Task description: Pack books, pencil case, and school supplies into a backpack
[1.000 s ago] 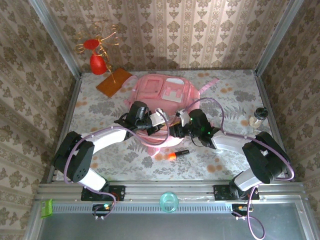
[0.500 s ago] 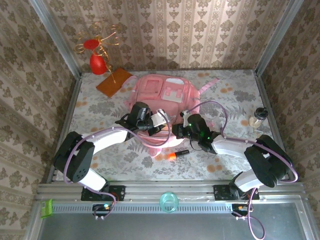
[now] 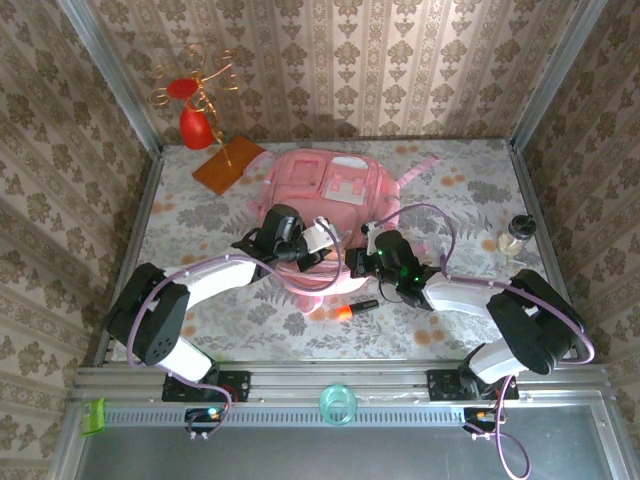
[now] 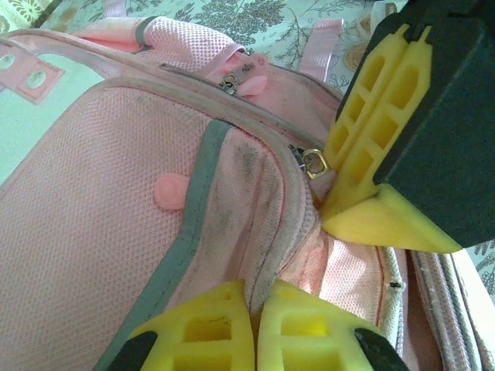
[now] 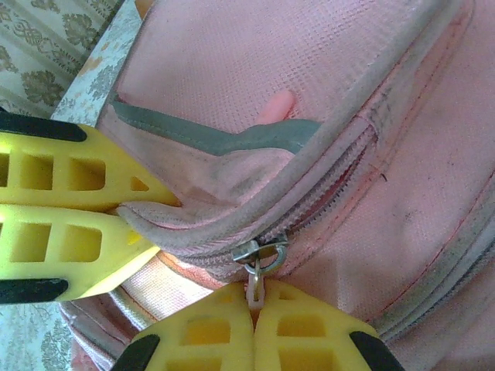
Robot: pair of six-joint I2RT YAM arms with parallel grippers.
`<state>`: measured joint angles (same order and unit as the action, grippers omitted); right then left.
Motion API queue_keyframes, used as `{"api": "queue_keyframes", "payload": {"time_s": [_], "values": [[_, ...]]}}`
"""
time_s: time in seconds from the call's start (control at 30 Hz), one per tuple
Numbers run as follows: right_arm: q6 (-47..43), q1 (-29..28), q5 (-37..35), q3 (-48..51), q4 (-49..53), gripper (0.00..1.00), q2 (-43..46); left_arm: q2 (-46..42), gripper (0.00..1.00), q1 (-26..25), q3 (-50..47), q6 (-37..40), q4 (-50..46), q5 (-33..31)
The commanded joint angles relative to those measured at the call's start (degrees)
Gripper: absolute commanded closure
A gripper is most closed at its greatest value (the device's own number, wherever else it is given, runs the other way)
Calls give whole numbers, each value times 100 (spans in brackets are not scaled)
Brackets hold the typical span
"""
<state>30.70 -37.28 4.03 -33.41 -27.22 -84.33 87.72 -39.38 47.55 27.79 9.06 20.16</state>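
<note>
The left gripper has its jaws pressed together on the grey-trimmed rim of the backpack, at the bag's near edge, as it did a second ago. Just right of it on that edge, the right gripper has moved in closer to the backpack, and its jaws, spread earlier, now pinch the white zipper pull. With rim and pull both held, the zip seems ready to be drawn, and packing has probably not begun. The marker lies unmoved on the desk, near that edge.
</note>
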Motion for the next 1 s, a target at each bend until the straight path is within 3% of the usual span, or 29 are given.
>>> {"api": "queue_keyframes", "payload": {"time_s": [0.0,0.23,0.37,0.53,0.57,0.7,0.77,0.87,0.97], "values": [[-508,-22,-50,209,118,100,278,-75,100,-83,129,-502,511,-352],[-1016,19,1266,118,-144,100,302,46,100,-312,95,-1168,981,-1350],[-1083,-113,1573,-29,-163,100,101,232,100,-467,260,-1395,989,-1799],[-1123,-143,1536,0,-290,100,56,407,100,-515,412,-1545,931,-1608],[-1171,-53,1486,52,-219,100,120,363,96,-493,377,-1558,920,-1544],[-1411,563,1575,186,230,100,382,-113,56,-259,180,-1692,537,-794],[-1541,801,1632,128,516,100,388,-427,43,-78,116,-1966,212,-463],[-1698,1088,1677,-42,918,100,333,-820,35,396,9,-2793,-89,-287],[-1787,1272,1653,-211,1211,100,258,-921,34,928,203,-3871,-825,-766]]}}
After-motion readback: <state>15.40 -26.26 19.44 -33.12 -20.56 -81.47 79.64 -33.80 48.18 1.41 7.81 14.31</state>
